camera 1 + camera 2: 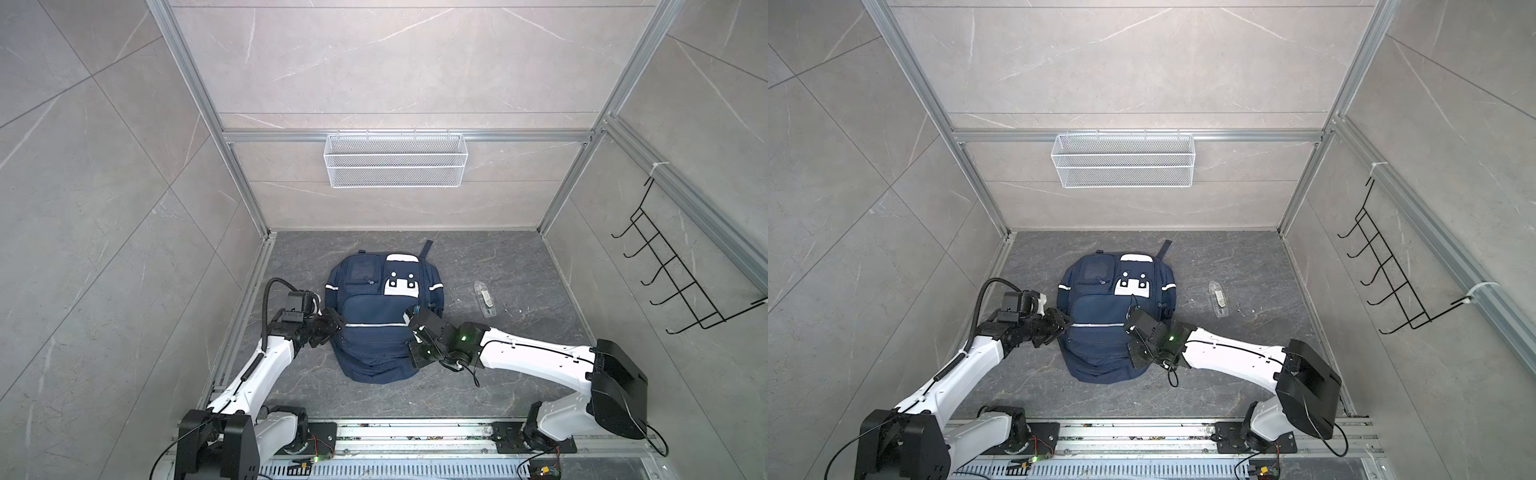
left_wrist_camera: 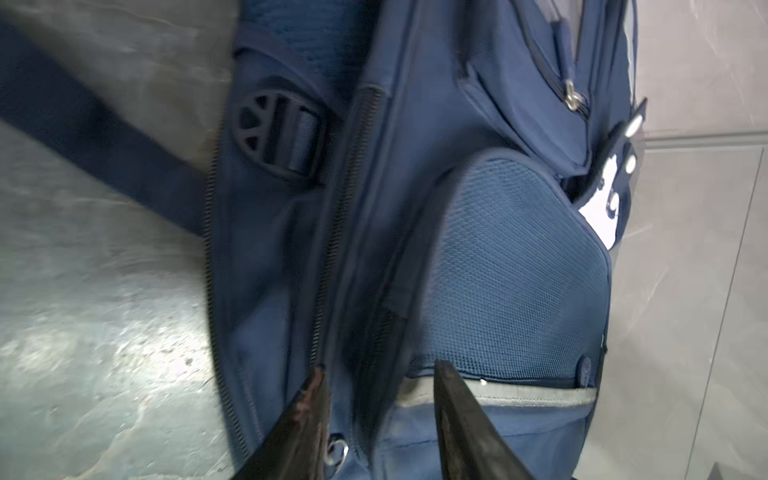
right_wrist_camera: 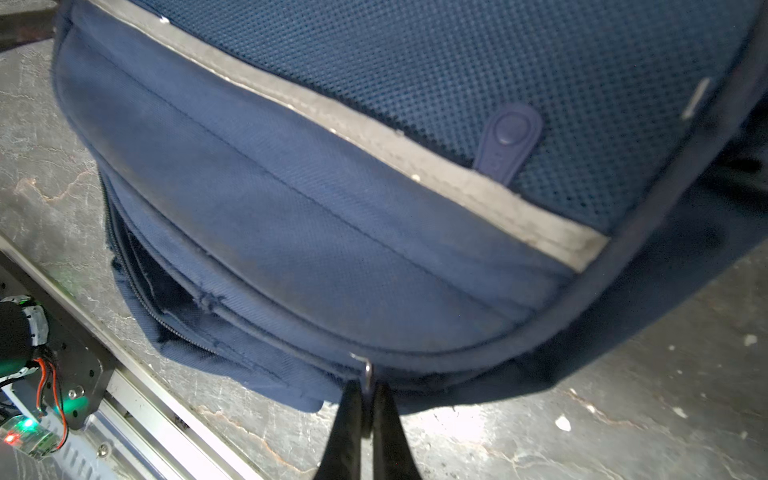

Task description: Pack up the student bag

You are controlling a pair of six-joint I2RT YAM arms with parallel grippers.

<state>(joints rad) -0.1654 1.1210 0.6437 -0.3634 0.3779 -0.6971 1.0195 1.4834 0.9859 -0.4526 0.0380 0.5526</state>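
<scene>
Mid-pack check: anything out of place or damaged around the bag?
A clear plastic item lies loose on the floor, apart from the student bag, on the right arm's side. In the right wrist view, a seam low on the bag looks frayed and puckered, near the zipper pull that the right gripper pinches. Nothing else stands out.

One navy-blue fabric backpack [image 1: 374, 307] lay with one clear plastic packet [image 1: 484, 298] to its right. One white wire-mesh basket [image 1: 395, 176] hung beyond the backpack, one black wire hook rack [image 1: 681, 266] far right of it.

Student bag [image 1: 1100, 307] flat on floor [image 1: 1246, 374]
</scene>
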